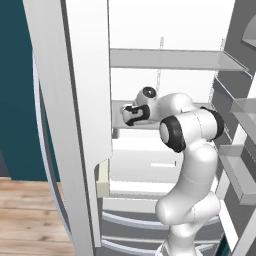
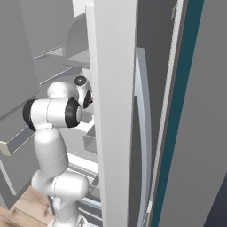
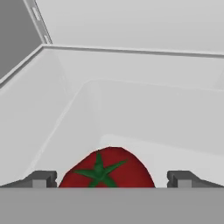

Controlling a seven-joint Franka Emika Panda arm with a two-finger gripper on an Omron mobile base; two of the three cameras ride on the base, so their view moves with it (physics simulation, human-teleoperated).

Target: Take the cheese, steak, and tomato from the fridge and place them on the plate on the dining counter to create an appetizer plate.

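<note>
Reaching: arm inside fridge (image 1: 150,60), tomato pick in hand.
Fingers (image 3: 39,178): spread wide, holding nothing.
Tomato (image 3: 107,168): between the fingers, untouched.
Next: advance slightly, close squarely.

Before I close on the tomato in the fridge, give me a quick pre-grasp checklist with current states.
1. Tool open: ok, the fingertips stand wide apart.
2. Glossy dark red tomato with green stem between the fingertips: ok, roughly centred.
3. Fingertips free of the tomato: ok, a gap shows on each side.
4. Tool far enough along the tomato to grip it: cannot tell.
5. Nothing crowding the tomato on the white fridge shelf: ok.
6. White arm clear of the fridge door: ok.
</note>
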